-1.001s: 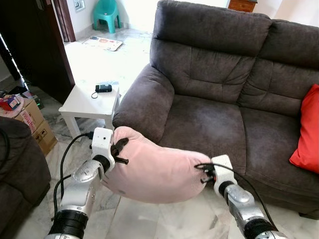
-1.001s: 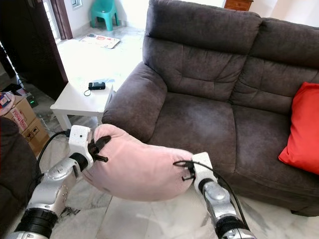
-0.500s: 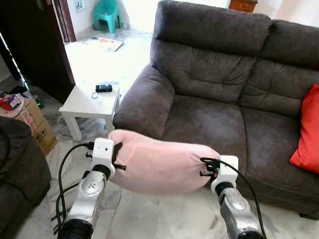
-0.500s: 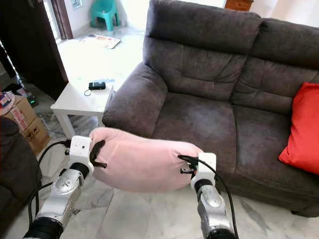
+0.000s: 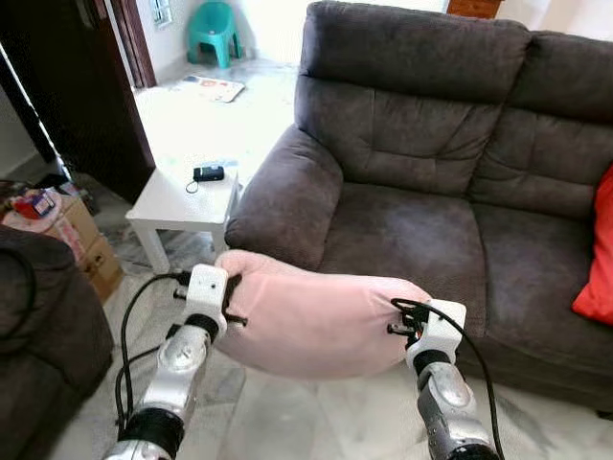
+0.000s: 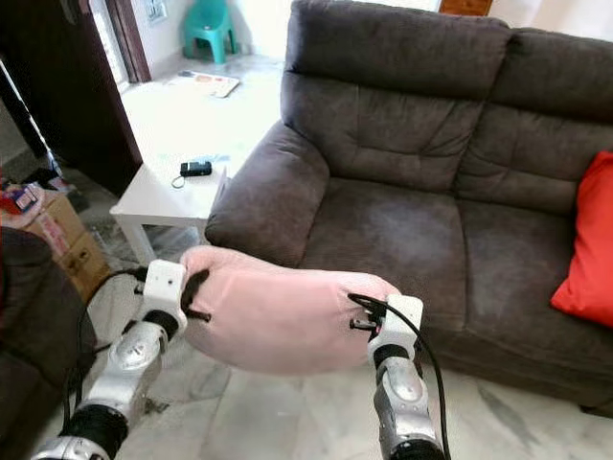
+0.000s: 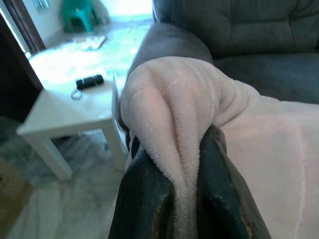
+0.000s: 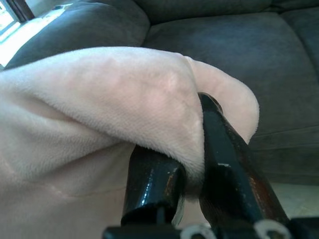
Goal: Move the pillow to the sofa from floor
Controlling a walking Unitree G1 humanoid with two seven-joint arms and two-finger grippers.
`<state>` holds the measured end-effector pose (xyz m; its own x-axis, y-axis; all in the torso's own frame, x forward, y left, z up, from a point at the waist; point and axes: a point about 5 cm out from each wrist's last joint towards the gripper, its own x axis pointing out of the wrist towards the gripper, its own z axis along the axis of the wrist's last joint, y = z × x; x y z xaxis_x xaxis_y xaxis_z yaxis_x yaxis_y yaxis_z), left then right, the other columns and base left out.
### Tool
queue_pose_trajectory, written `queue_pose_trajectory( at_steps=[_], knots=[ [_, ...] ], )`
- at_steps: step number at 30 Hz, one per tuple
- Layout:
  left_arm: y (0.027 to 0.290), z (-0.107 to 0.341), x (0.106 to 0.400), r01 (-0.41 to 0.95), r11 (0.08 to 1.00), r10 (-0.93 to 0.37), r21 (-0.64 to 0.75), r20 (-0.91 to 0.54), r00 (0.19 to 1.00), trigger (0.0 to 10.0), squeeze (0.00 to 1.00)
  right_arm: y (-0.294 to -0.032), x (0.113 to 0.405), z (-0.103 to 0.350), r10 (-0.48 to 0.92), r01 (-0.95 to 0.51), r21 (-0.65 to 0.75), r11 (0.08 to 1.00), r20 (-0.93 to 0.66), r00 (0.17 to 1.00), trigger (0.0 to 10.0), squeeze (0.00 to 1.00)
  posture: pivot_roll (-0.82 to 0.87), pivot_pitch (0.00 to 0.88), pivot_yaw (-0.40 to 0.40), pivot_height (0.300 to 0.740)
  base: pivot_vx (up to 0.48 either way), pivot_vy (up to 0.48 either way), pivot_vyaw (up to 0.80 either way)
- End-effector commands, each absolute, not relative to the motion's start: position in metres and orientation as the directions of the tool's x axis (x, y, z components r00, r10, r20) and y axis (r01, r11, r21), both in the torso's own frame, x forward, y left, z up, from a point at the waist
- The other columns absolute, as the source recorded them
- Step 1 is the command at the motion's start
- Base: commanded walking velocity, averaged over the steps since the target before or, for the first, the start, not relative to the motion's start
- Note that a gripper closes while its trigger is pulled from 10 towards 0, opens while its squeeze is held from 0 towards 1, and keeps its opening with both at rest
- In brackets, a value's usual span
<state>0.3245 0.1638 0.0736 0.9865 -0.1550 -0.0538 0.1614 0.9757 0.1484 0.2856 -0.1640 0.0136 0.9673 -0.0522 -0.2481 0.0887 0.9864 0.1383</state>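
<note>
I have the pillow (image 5: 321,321) strung between my two grippers, held up off the floor (image 5: 287,422) in front of the sofa (image 5: 421,172). It is pink and soft, and it sags a little in the middle, its lower edge hanging above the tiles. It has not reached the seat (image 5: 402,240): it hangs level with the seat's front edge, just ahead of the left seat cushion and beside the sofa's armrest (image 5: 283,196).

My left gripper (image 5: 228,305) has the pillow's left end. In the left wrist view I see a fold of the plush pinched between the two black fingers (image 7: 149,199), which are drawn close together on it. My right gripper (image 5: 402,321) has the right end the same way; in the right wrist view the fingers (image 8: 224,149) are closed narrow over a bunched corner of the fabric, with the rest of the pillow spreading away from them toward my other arm.

So the pillow lies between the grippers, gripped at both ends, stretched roughly level across my front.

Beyond my left arm stands a white table (image 5: 177,201) with a small black object (image 5: 208,173) on it, just beside the armrest. A red cushion (image 5: 599,254) leans at the far right of the sofa, well apart from the pillow. A teal chair (image 5: 213,27) stands in the bright room beyond, and a box (image 5: 81,244) sits on the floor to my left.
</note>
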Motion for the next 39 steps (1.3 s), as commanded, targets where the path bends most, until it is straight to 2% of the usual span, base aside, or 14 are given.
queue_pose_trajectory(
  at_steps=[1,8,13,17,19,22,29,39],
  knots=[
    [0.180,0.079,0.328,0.107,0.984,-0.103,0.140,-0.036,0.994,10.0,0.00,-0.174,0.294,0.027,-0.121,0.149,0.158,0.976,-0.175,0.977,10.0,0.00,0.07,0.000,0.007,0.740,0.000,0.000,0.00],
    [0.194,0.078,0.333,0.038,0.998,-0.036,0.059,-0.044,0.998,10.0,0.00,-0.173,0.298,0.033,-0.120,0.140,0.142,0.980,-0.136,0.983,10.0,0.00,0.04,0.000,0.025,0.740,0.000,0.000,0.00],
    [0.200,0.078,0.332,0.001,0.999,0.000,0.039,-0.020,1.000,10.0,0.00,-0.186,0.295,0.033,-0.143,0.157,0.108,0.982,-0.125,0.982,10.0,0.00,0.09,0.000,-0.023,0.740,0.000,0.000,0.00],
    [0.196,0.078,0.330,0.014,0.998,-0.014,0.066,-0.003,1.000,10.0,0.00,-0.188,0.298,0.037,-0.115,0.126,0.099,0.987,-0.111,0.987,10.0,0.00,0.09,0.000,-0.045,0.740,0.000,0.000,0.00],
    [0.190,0.077,0.328,0.025,0.997,-0.026,0.071,0.010,1.000,10.0,0.00,-0.189,0.301,0.042,-0.091,0.097,0.064,0.993,-0.095,0.991,10.0,0.00,0.13,0.000,-0.083,0.740,0.000,0.000,0.00],
    [0.191,0.076,0.324,0.005,0.996,-0.008,0.085,0.031,0.999,10.0,0.00,-0.191,0.304,0.043,-0.107,0.117,0.091,0.989,-0.104,0.989,10.0,0.00,0.16,0.000,-0.119,0.740,0.000,0.000,-0.78],
    [0.196,0.071,0.317,-0.017,0.995,0.014,0.098,0.032,0.999,10.0,0.00,-0.188,0.306,0.043,-0.088,0.097,0.077,0.992,-0.109,0.990,10.0,0.00,0.18,0.000,-0.131,0.740,0.000,0.000,-0.78],
    [0.202,0.077,0.317,-0.028,0.993,0.023,0.115,0.044,0.999,10.0,0.00,-0.184,0.304,0.040,-0.097,0.107,0.079,0.991,-0.120,0.988,10.0,0.00,0.18,0.000,-0.088,0.740,0.000,0.000,-0.79]
  ],
)
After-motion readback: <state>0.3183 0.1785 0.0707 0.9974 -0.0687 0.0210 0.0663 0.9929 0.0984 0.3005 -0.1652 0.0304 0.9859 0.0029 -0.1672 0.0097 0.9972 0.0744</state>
